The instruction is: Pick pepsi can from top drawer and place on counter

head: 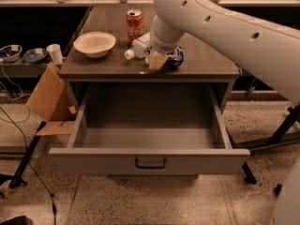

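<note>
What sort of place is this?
Probably a robotics lab, not a home: speckled floor, a cardboard box leaning beside the drawer, a black stand leg. The claw is at the pepsi can on the counter.

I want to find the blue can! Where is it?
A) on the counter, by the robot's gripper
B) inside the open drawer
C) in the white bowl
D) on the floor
A: the pepsi can is on the counter beside the gripper; the top drawer holds nothing.
</note>
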### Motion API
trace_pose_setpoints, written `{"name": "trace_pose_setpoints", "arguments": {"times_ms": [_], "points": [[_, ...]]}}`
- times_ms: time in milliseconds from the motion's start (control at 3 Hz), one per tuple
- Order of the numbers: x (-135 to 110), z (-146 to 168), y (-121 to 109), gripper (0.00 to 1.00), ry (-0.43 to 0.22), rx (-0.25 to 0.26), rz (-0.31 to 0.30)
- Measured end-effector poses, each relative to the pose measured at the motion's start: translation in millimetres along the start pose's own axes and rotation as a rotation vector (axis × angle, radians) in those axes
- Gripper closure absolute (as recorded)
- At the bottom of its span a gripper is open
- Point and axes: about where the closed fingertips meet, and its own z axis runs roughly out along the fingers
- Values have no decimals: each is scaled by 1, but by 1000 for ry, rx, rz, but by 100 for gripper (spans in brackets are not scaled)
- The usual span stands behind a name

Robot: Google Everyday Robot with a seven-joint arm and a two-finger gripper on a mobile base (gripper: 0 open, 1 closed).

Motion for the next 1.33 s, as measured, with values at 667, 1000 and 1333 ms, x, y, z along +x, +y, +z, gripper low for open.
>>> {"name": "trace_pose_setpoints", "arguments": {"times_ms": [667,1000,1333], "points": [[27,2,-3,51,47,-3,70],[35,-4,-4,27,52,10,86],[40,-13,-4,4,56,25,93]]}}
